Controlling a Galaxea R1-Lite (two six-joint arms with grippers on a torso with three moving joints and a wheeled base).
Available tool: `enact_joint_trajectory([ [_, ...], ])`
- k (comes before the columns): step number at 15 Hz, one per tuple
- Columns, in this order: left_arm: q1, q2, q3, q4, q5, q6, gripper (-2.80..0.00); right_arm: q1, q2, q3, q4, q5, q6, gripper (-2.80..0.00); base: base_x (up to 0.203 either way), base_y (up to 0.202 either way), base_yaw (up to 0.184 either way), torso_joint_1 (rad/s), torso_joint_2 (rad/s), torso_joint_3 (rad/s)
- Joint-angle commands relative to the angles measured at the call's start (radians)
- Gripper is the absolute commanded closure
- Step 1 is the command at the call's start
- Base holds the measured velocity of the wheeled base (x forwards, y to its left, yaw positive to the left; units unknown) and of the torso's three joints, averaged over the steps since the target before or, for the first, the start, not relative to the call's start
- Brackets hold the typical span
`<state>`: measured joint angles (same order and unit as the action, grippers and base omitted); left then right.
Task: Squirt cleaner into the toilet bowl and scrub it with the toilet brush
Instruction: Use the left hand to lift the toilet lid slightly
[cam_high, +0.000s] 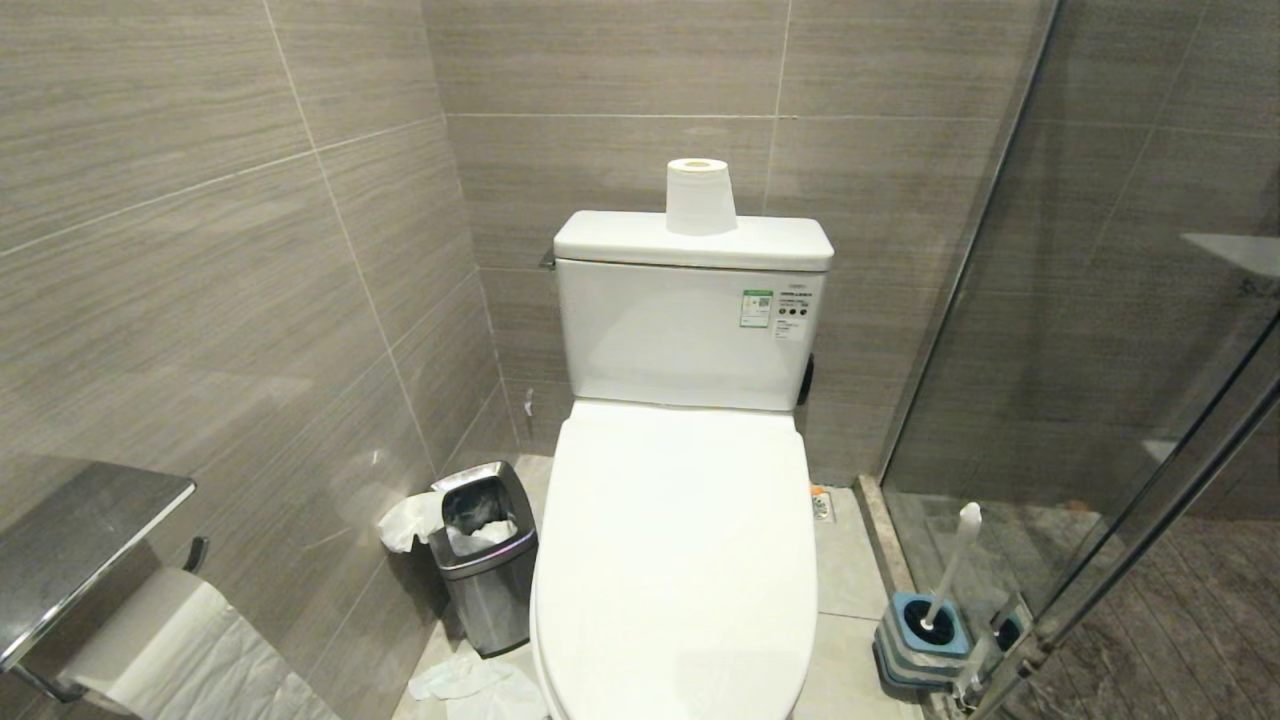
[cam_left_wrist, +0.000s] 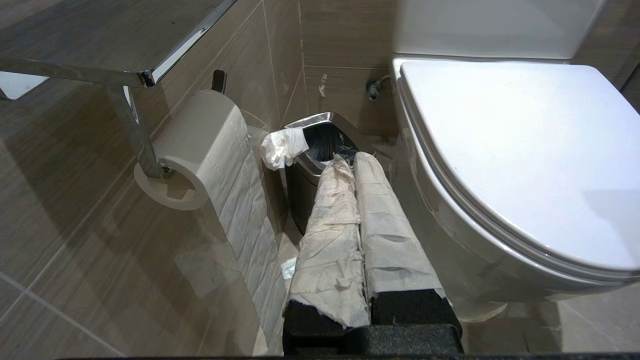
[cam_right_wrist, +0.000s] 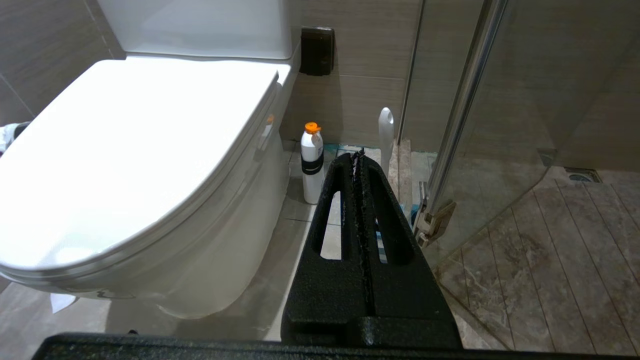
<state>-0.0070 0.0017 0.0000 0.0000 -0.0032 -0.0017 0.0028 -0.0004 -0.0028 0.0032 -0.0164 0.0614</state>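
1. Nearest the head camera, the toilet bowl (cam_high: 675, 560) sits with its white lid down; loose tissue lies on the floor tiles (cam_high: 850, 560) at its left foot, and a wall-mounted toilet paper roll (cam_high: 160, 640) hangs under a steel shelf (cam_high: 70, 540) on the left wall.
2. The toilet brush (cam_high: 950, 570) stands tilted in its blue square holder (cam_high: 922, 640) on the floor to the right of the bowl, against the glass shower door (cam_high: 1100, 400); neither gripper touches it.
3. The left gripper (cam_left_wrist: 350, 162), its fingers wrapped in white paper and pressed together empty, points toward the steel waste bin (cam_left_wrist: 320, 150) left of the bowl.
4. The right gripper (cam_right_wrist: 357, 157), black fingers together and holding nothing, points at the gap between bowl and shower door; this view shows a white bottle with orange cap (cam_right_wrist: 312, 160) on the floor there, its print unreadable.
5. Farther back, the cistern (cam_high: 690, 330) carries a green-and-white sticker (cam_high: 757, 308) and a second label too small to read; a spare paper roll (cam_high: 700, 195) stands upright on its lid.
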Motion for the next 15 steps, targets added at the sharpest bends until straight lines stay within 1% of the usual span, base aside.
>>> enact_joint_trajectory([
  [1, 0.001, 0.001, 0.002, 0.0, 0.0, 0.0, 0.0, 0.0, 0.0, 0.0, 0.0, 0.0, 0.0, 0.0, 0.0, 0.0, 0.0, 0.0, 0.0, 0.0],
  [15, 0.001, 0.001, 0.002, 0.0, 0.0, 0.0, 0.0, 0.0, 0.0, 0.0, 0.0, 0.0, 0.0, 0.0, 0.0, 0.0, 0.0, 0.0, 0.0, 0.0],
])
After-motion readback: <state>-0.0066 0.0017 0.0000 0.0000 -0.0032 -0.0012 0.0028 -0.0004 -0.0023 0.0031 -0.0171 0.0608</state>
